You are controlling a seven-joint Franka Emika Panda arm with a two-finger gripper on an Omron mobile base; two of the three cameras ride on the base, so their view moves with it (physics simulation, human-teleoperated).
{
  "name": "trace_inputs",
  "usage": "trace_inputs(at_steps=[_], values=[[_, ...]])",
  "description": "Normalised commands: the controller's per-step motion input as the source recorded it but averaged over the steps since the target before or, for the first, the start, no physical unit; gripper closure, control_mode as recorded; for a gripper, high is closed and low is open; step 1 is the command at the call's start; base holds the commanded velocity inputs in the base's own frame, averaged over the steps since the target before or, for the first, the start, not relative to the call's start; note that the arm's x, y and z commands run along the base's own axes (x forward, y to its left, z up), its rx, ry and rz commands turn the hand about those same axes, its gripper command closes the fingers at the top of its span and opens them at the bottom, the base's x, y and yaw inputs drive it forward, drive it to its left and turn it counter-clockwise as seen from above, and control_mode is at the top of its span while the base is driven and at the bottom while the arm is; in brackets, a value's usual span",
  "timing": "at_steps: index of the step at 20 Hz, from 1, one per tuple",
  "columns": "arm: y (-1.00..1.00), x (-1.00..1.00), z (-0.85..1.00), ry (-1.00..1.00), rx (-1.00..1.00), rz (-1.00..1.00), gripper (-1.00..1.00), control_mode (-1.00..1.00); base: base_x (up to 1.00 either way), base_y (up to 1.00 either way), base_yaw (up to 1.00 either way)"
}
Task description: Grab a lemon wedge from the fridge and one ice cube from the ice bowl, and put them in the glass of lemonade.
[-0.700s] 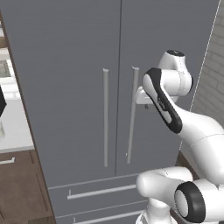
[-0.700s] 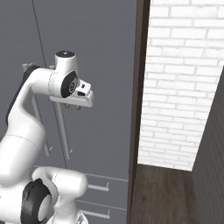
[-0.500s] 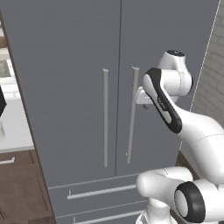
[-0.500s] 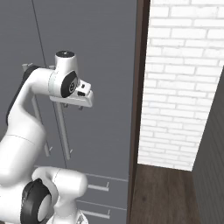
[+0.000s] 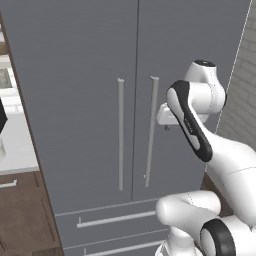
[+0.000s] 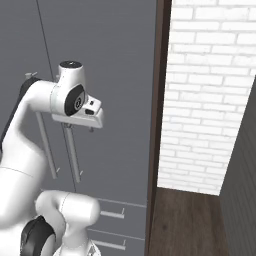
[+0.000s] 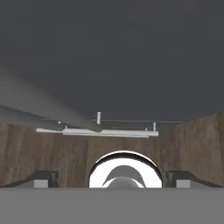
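Observation:
The grey fridge (image 5: pixel 90 75) stands straight ahead with both doors shut, and its two lower drawers (image 5: pixel 110 220) are shut too. My gripper (image 5: pixel 161 116) hangs at mid-height just right of the right door's silver bar handle (image 5: pixel 150 135), close against the door. In the hand view the camera looks down the door face; the fingertips (image 7: pixel 41 177) stand wide apart, so the gripper (image 7: pixel 113 177) is open with nothing between them. The handle (image 7: pixel 52 116) runs off to the left of the fingers. The lemon wedge, ice cube, ice bowl and glass of lemonade are out of view.
A pale counter (image 5: pixel 15 145) over brown cabinets (image 5: pixel 20 215) sits left of the fridge. A dark wood panel (image 6: pixel 159 100) edges its right side, then a white brick wall (image 6: pixel 210 90) and wood floor (image 6: pixel 185 220).

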Motion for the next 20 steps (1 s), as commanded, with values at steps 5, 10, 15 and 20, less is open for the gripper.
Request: trace_inputs(at_steps=[5,10,15,20], values=[[0.16,-0.69,-0.39,0.00,0.00,0.00,-1.00,-1.00,0.00,0.00,0.00],[0.00,-0.40,-0.09,0.00,0.00,0.00,-1.00,-1.00,0.00,0.00,0.00],[0.00,-0.30,-0.14,0.00,0.00,0.00,-1.00,-1.00,0.00,0.00,0.00],[0.00,-0.16,-0.16,0.00,0.00,0.00,-1.00,-1.00,0.00,0.00,0.00]])
